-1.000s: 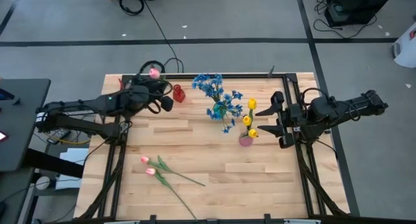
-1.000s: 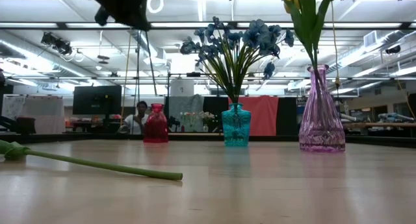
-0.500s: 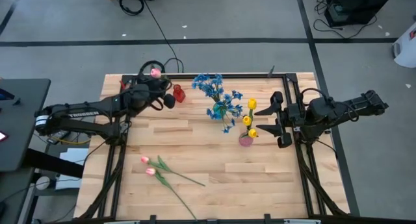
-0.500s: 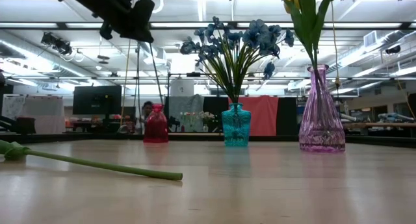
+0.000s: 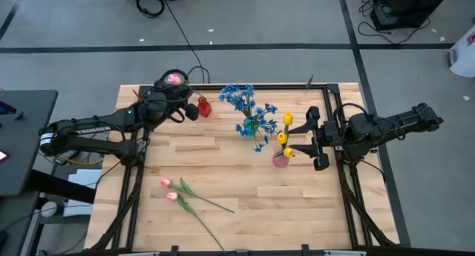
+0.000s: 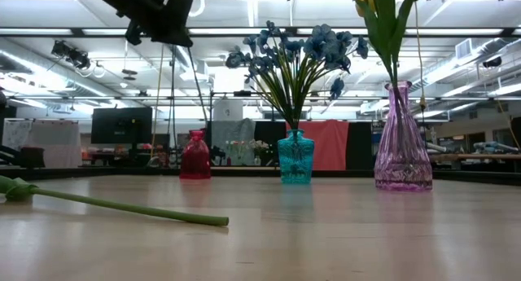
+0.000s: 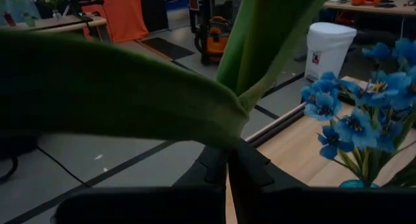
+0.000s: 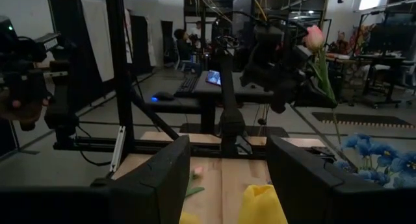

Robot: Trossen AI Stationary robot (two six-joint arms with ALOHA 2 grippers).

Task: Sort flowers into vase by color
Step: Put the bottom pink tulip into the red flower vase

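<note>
At the far left, the left gripper (image 5: 172,107) is clamped on the stem of a pink tulip (image 5: 175,79), holding it upright with its lower end just beside the red vase (image 5: 203,106). Such a long, light artificial stem probably bends and sways, so a hold low on the stem looks best for steering its tip into the narrow neck. Two more pink tulips (image 5: 169,189) lie flat at the near left; each looks easiest to take mid-stem. The blue sprays (image 5: 249,107) stand in the teal vase (image 6: 295,156), the yellow tulips (image 5: 284,137) in the pink vase (image 6: 402,138). The right gripper (image 5: 308,140) waits beside it, jaws wide apart, holding nothing
</note>
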